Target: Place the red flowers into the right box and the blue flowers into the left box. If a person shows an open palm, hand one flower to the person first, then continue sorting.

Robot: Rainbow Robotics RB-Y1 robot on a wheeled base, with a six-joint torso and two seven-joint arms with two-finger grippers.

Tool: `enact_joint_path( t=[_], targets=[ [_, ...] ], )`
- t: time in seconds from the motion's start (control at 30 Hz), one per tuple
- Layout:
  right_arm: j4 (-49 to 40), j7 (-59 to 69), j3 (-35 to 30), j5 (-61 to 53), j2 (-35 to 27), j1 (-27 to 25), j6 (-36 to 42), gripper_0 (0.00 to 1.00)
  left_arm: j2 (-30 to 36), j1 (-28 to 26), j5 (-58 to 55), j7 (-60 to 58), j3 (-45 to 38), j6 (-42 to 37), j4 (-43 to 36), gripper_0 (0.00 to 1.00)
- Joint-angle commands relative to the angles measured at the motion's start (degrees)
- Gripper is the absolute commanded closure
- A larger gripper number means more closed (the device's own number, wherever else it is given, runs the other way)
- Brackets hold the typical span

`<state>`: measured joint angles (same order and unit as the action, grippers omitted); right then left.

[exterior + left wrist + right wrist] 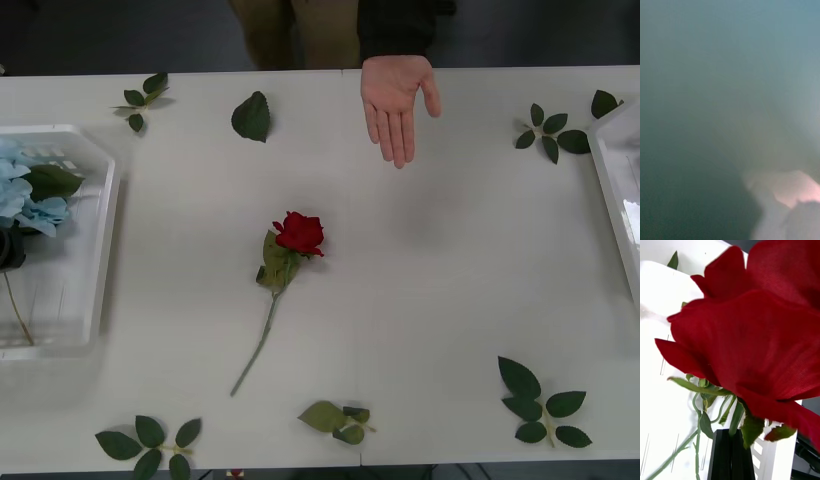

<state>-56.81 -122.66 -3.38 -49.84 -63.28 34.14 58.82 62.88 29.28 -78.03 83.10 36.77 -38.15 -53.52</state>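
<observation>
One red flower [299,233] lies in the middle of the table, its stem running toward the near edge. A second red flower [752,333] is close up in the right wrist view, its stem pinched between the black fingers of my right gripper [731,450], above the white right box [658,352]. The right box [618,190] also shows at the table's right edge. Blue flowers [25,195] lie in the left box [100,220]. A dark shape among them at the frame edge is my left gripper [8,245]. The person's hand [397,100] is held out over the far edge, palm open.
Loose green leaf sprigs lie around the table: far left [140,97], a single leaf [252,116], far right [550,132], near right [540,405], near middle [338,420] and near left [150,440]. A green stem [677,450] lies inside the right box.
</observation>
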Motion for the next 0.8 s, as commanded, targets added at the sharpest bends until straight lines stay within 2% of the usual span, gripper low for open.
enact_joint_path(
  t=[0.03, 0.3, 0.37, 0.5, 0.57, 0.8],
  targets=[
    [-1.3, -0.4, -1.3, -0.8, 0.4, 1.9, 0.1, 1.0, 0.1, -0.9, 0.2, 5.9, -1.4, 0.3, 1.3, 0.0],
    [-10.3, 5.5, -0.8, -0.6, 1.3, 1.9, 9.6, 1.0, 0.4, -0.4, 0.8, 6.4, -1.4, -1.0, 1.4, 0.0],
    [-13.6, 9.4, 0.2, -0.1, 1.7, 1.9, 11.8, 1.0, 1.4, 0.5, 0.6, 6.6, -1.4, -3.9, 1.4, 0.0],
    [-23.2, 21.0, 4.7, 3.0, 3.2, 1.9, 15.9, 1.0, 5.7, 4.6, 0.2, 7.8, -1.4, -16.2, 0.0, 0.0],
    [-26.8, 25.1, 5.8, 4.4, 4.2, 1.9, 17.7, 1.0, 6.6, 6.0, 0.1, 10.1, -1.4, -19.0, -0.3, 0.0],
    [-43.3, 40.9, 6.7, 11.0, 14.5, 1.9, 24.6, 1.0, 10.2, 13.5, -1.4, 18.5, -1.6, -32.3, -0.3, 0.0]
  ],
)
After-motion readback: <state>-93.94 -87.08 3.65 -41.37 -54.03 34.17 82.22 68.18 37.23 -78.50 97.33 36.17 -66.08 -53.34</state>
